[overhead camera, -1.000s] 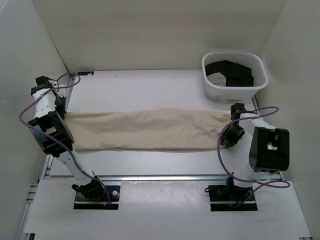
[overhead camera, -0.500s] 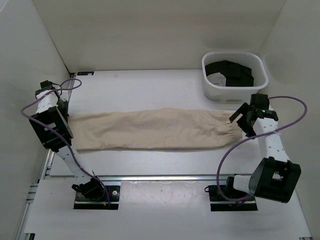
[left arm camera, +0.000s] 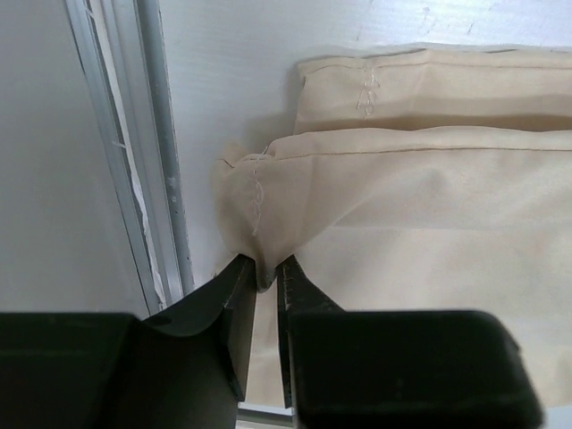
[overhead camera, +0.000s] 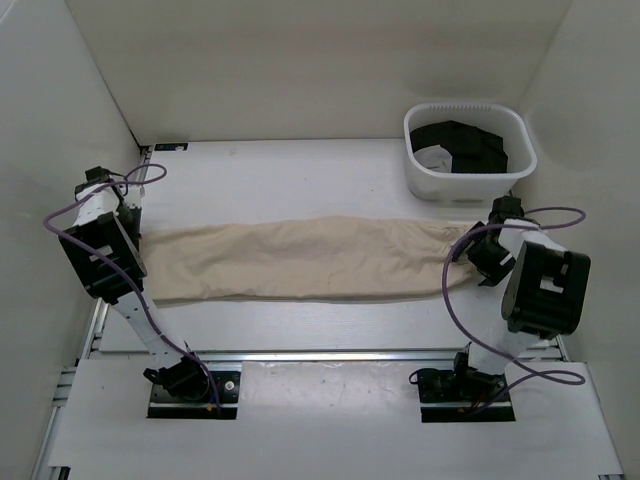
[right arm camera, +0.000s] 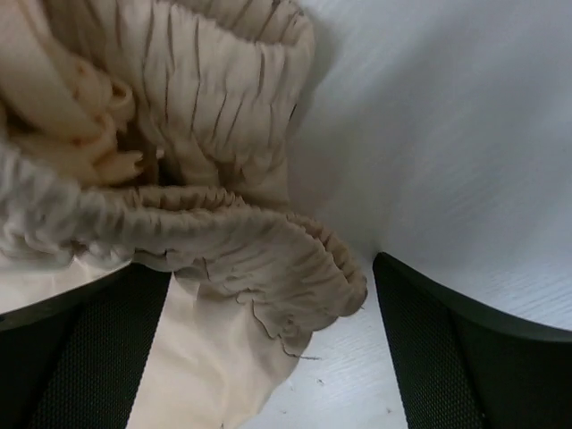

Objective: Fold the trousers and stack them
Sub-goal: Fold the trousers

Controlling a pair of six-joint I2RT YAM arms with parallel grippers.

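Note:
The beige trousers (overhead camera: 300, 258) lie stretched flat across the table from left to right. Their leg hems (left arm camera: 429, 206) are at the left and the gathered elastic waistband (right arm camera: 223, 232) at the right. My left gripper (overhead camera: 135, 218) is at the hem end. In the left wrist view its jaws (left arm camera: 265, 277) are almost together, and a small corner of hem is drawn to a point between the tips. My right gripper (overhead camera: 468, 250) is at the waistband end. Its jaws (right arm camera: 268, 357) stand wide open on either side of the bunched waistband, not touching it.
A white basket (overhead camera: 415, 165) holding dark clothes stands at the back right, just beyond the right arm. An aluminium rail (left arm camera: 134, 134) runs along the table's left edge beside the hems. White walls close in both sides and the back.
The right arm swung out to the right with its jaws opening, then came back over the waistband. The trousers' left end has shifted slightly to the right. The left wrist moved a little.

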